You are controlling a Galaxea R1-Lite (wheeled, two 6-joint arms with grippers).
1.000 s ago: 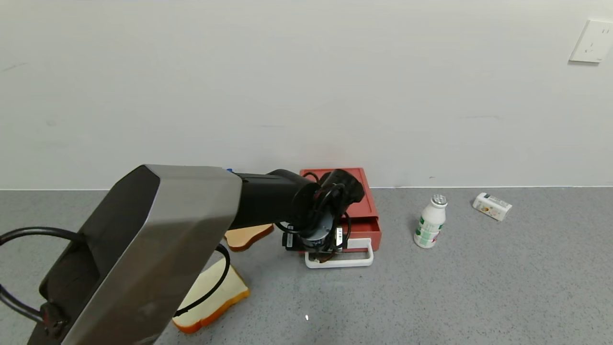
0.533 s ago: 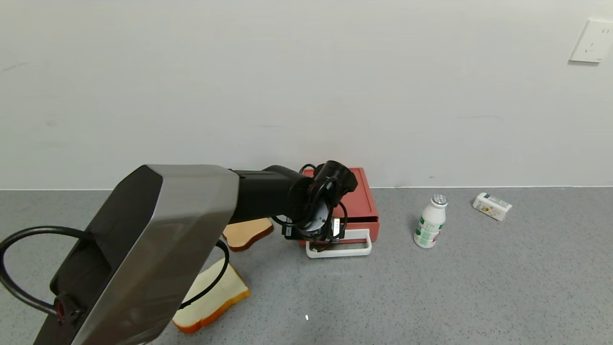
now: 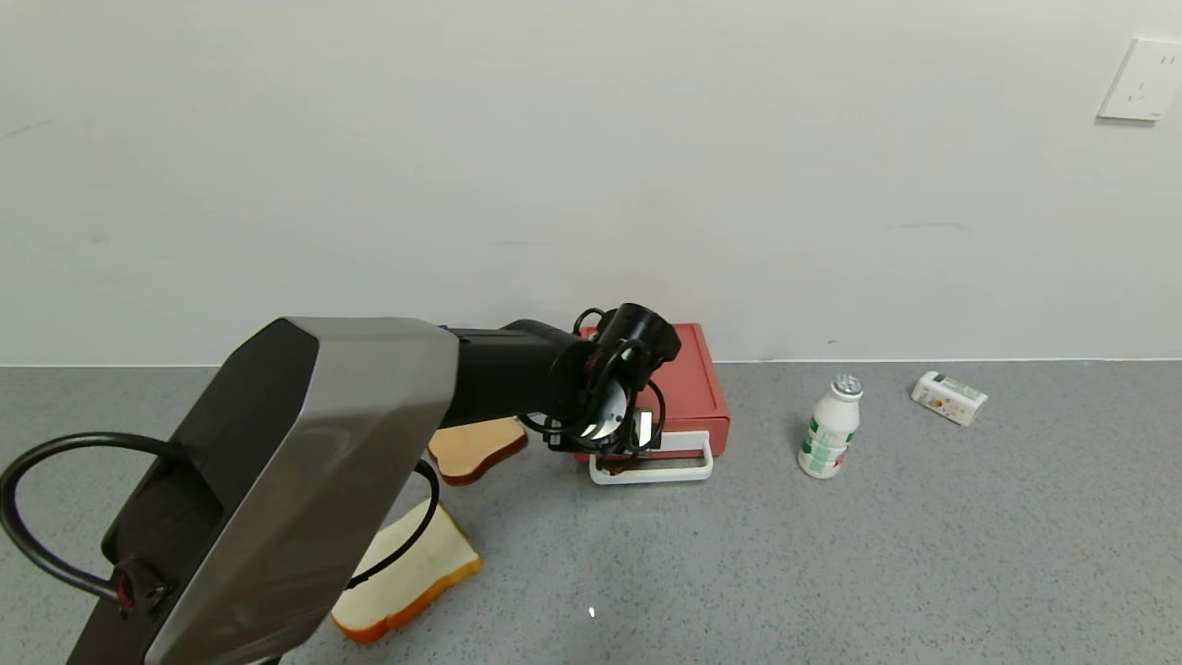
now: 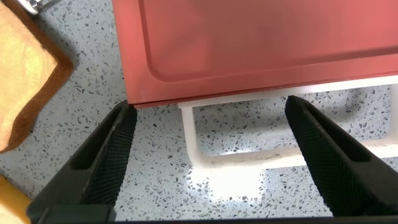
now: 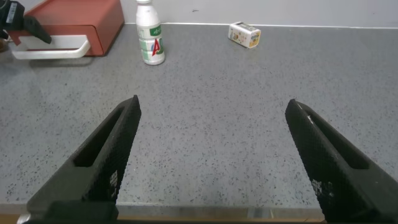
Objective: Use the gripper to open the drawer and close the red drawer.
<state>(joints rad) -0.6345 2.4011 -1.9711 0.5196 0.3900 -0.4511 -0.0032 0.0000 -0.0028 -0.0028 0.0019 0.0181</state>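
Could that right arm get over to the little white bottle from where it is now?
Probably yes. The right gripper hangs open above bare counter, and the white bottle stands upright ahead of it with nothing between. The left gripper is busy at the drawer beside it.

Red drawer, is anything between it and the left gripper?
Nothing visible. The left gripper is open right at the red drawer, its fingers straddling one end of the white handle. The bread slice lies off to the side, clear of the path.

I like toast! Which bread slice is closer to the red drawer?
The small brown-topped bread slice, just beside the salmon-red plastic drawer; the bigger white slice lies nearer the robot.
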